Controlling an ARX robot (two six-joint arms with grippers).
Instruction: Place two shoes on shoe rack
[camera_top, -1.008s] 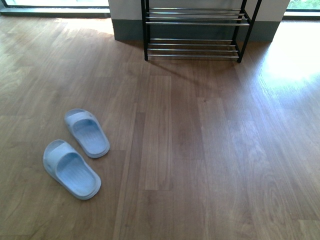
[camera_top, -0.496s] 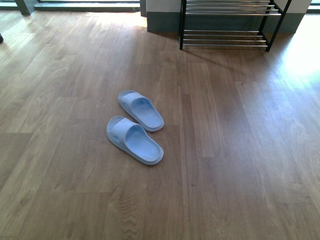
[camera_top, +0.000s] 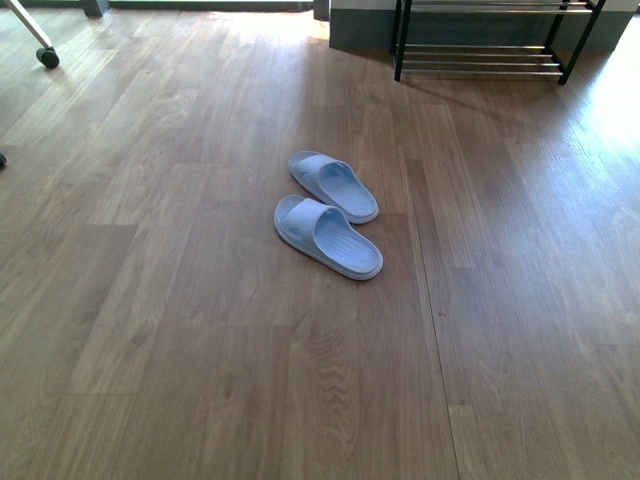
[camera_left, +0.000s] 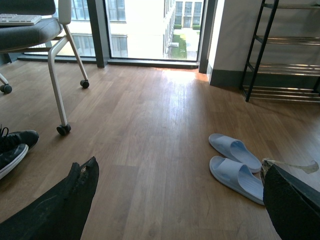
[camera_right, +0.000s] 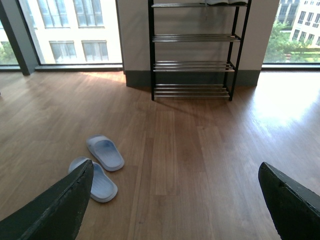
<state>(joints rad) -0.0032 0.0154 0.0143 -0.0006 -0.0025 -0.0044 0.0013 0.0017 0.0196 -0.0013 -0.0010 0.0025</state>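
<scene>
Left hand (camera_left: 176, 167): seen only by its own wrist camera; two dark fingers (camera_left: 75, 200) spread wide, nothing between them, pointing out across the floor.
Right hand (camera_right: 175, 167): also spread wide and holding nothing, facing the rack.
Shoes: a pair of pale blue moulded slide sandals with ribbed footbeds, near sandal (camera_top: 328, 237) and far sandal (camera_top: 334, 186), lying flat just beside each other on the brown wood-plank floor (camera_top: 200, 330), mid-scene.
Rack: black metal-framed shoe rack with thin silver bars (camera_top: 480, 60), far right against the wall, well apart from the sandals.
</scene>
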